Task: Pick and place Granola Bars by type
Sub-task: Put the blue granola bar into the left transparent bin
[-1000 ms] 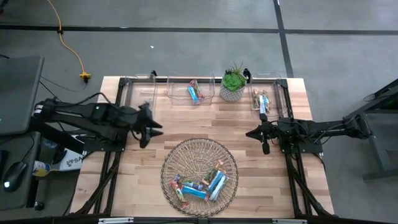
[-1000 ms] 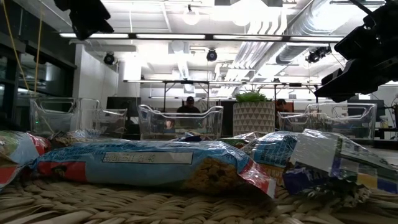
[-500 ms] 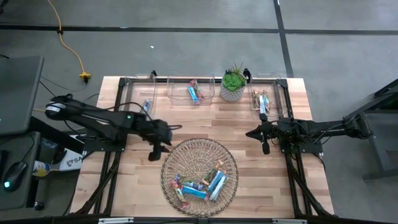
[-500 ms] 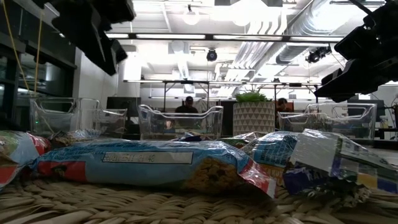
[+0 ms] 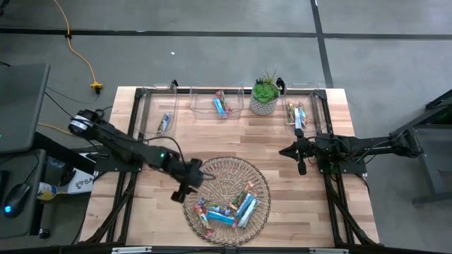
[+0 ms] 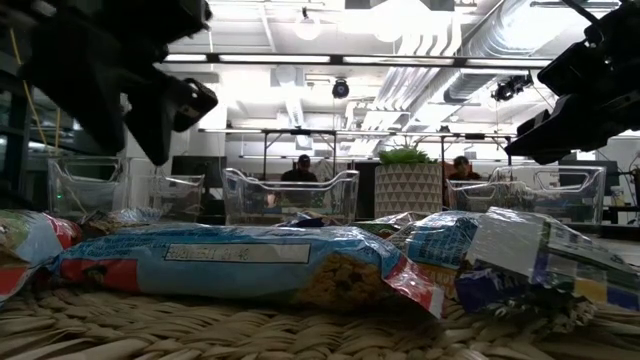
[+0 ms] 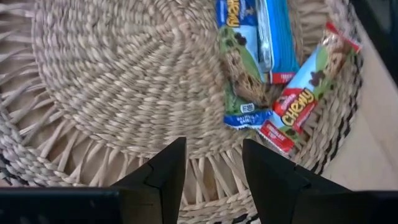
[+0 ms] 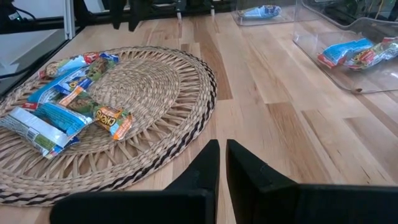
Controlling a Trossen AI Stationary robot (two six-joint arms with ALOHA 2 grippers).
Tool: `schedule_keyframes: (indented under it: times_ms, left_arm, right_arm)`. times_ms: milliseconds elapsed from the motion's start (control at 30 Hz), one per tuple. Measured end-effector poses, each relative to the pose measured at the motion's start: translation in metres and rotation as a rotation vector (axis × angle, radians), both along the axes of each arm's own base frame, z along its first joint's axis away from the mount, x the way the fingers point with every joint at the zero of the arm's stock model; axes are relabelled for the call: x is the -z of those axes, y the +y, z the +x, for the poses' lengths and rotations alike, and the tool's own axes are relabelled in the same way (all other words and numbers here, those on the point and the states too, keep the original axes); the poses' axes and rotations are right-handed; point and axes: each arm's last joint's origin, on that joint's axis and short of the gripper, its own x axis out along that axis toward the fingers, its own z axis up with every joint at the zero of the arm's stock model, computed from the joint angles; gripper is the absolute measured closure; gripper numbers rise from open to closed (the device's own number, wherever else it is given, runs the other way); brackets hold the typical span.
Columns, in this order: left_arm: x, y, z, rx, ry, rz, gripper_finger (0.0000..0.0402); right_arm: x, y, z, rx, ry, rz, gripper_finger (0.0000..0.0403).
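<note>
Your left tool (image 5: 185, 189) hangs over the left rim of the woven basket (image 5: 260, 174), fingers spread, nothing pinched. Granola Bars (image 5: 227, 210) lie piled in the basket's near half; a few more sit in the clear bins (image 5: 217, 104) at the worktop's far edge. Right tool (image 5: 299, 158) waits pressed together right of the basket
</note>
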Motion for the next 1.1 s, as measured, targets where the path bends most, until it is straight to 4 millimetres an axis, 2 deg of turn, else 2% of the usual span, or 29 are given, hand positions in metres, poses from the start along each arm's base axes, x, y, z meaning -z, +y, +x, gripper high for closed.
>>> schedule_keyframes:
  times_ms: [300, 667, 900, 1100]
  left_arm:
    - [-0.005, -0.029, -0.004, 0.034, -0.132, 0.049, 0.0247]
    - [-0.005, -0.034, 0.0, 0.035, -0.155, -0.006, 0.0245]
    - [0.015, -0.039, 0.007, 0.055, -0.086, -0.014, 0.0196]
    - [0.024, -0.042, 0.014, 0.065, -0.106, -0.013, 0.0162]
  right_arm:
    - [0.0, 0.0, 0.0, 0.0, -0.002, 0.0, 0.0391]
    - [0.0, 0.0, 0.0, -0.001, -0.002, 0.0, 0.0391]
    - [0.0, 0.0, 0.0, -0.001, -0.001, 0.0, 0.0391]
    - [0.0, 0.0, 0.0, -0.002, -0.001, 0.0, 0.0391]
